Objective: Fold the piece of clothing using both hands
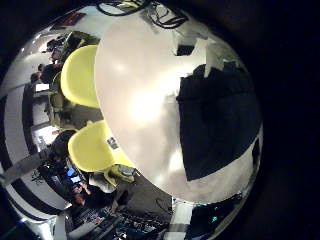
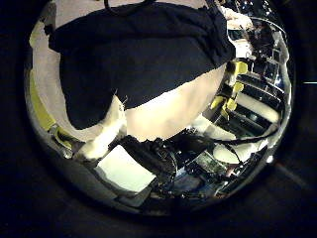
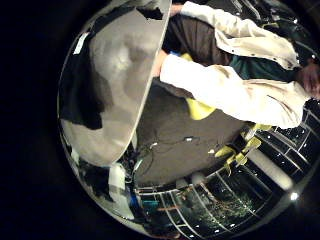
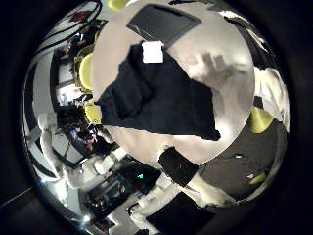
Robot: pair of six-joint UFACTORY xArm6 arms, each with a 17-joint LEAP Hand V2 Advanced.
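Note:
A dark piece of clothing (image 4: 161, 93) lies spread on the round table (image 4: 220, 69), with a pale label (image 4: 152, 52) at one end. It looks partly doubled over, with wrinkles along its edges. The left palm views show the same clothing (image 1: 215, 120) reaching to the table's rim, and it fills much of the thumb side view (image 2: 139, 55), so it is close under that palm. In the right little finger side view only a strip of the clothing (image 3: 85, 105) shows on the table. No fingers of either hand show in any view. Both palms are above the table.
Two chairs (image 1: 80, 75) (image 1: 95, 145) stand against the table's rim (image 1: 120, 120) on the side away from the clothing. A flat dark object (image 4: 161, 22) lies at the table's edge past the label. Bare tabletop (image 1: 140, 90) lies beside the clothing.

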